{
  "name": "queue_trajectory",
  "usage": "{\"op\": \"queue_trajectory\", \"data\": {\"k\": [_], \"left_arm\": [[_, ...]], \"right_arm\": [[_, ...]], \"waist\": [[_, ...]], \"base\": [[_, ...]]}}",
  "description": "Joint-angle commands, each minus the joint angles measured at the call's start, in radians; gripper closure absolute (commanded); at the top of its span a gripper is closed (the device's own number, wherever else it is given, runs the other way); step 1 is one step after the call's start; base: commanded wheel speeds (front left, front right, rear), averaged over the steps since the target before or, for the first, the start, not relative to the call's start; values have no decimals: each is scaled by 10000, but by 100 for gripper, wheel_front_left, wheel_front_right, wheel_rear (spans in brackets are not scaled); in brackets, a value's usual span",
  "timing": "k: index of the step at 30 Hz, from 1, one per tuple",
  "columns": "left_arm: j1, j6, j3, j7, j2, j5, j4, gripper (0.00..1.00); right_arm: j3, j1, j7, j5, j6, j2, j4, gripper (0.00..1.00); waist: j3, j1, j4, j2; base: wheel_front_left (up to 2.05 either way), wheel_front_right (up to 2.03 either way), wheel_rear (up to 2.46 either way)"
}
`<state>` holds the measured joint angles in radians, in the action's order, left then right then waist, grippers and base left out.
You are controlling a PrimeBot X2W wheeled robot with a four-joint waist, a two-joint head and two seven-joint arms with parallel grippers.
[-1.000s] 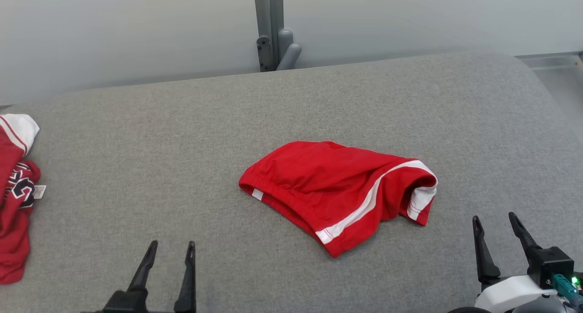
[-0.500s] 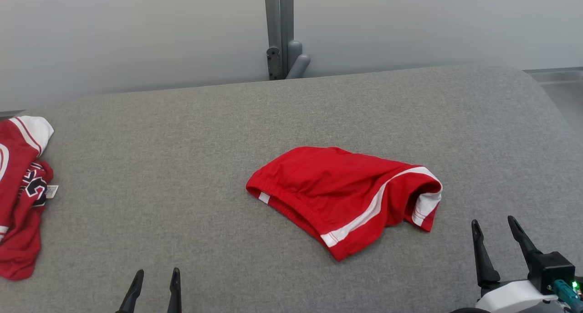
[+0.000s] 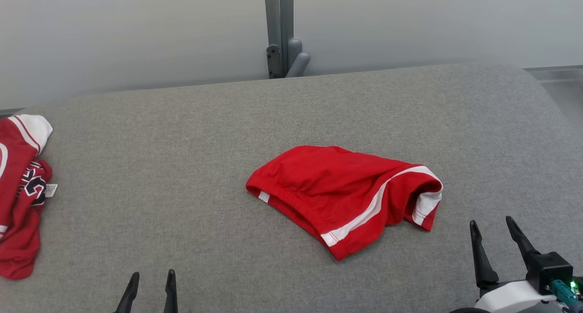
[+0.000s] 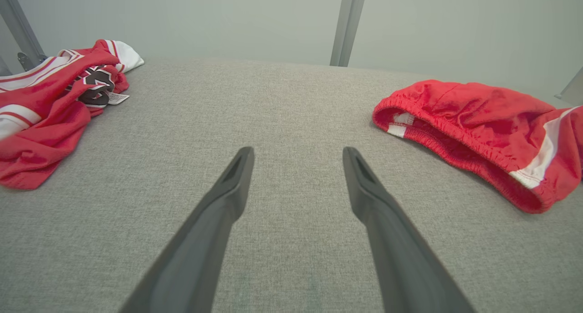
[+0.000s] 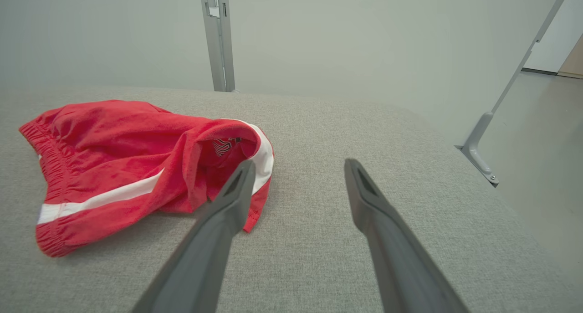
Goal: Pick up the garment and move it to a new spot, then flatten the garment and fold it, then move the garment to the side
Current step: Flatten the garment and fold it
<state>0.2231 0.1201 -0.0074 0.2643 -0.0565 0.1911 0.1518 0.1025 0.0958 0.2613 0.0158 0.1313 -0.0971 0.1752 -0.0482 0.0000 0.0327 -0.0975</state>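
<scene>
Red shorts (image 3: 346,194) mid grey pad (image 3: 182,158), bare room around | jersey (image 3: 18,203) at 9 o'clock edge | left gripper (image 3: 153,273), right gripper (image 3: 491,220) spread, empty

The red jersey (image 3: 18,199) at the left edge of the worktop (image 3: 182,144) runs off the head view's side, and its tag (image 3: 50,191) is too small to read. My left gripper (image 3: 153,273) is cut at the bottom, just its tips above that edge. The shorts (image 4: 478,121) run off my left wrist view's right side, and the print (image 5: 225,145) inside their leg opening is unreadable.
</scene>
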Motion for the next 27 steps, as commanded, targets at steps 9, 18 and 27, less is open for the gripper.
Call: {"op": "queue_trajectory", "data": {"k": [9, 18, 27], "left_arm": [[-481, 56, -587, 3, 60, 582, 321, 0], [-2166, -1086, -4722, -1890, 37, 4612, 692, 0], [-4117, -2511, -6625, -2983, 38, 7497, 1607, 0]], "right_arm": [[-182, -253, 17, 39, -10, -69, -26, 0], [-577, -554, 15, 63, -10, -15, -205, 0], [-522, -905, 17, 76, -10, 115, -200, 0]], "waist": [[-253, 0, 167, 0], [-786, 0, 751, 0], [-1414, 0, 1467, 0]], "base": [[0, 0, 0], [0, 0, 0], [0, 0, 0]]}}
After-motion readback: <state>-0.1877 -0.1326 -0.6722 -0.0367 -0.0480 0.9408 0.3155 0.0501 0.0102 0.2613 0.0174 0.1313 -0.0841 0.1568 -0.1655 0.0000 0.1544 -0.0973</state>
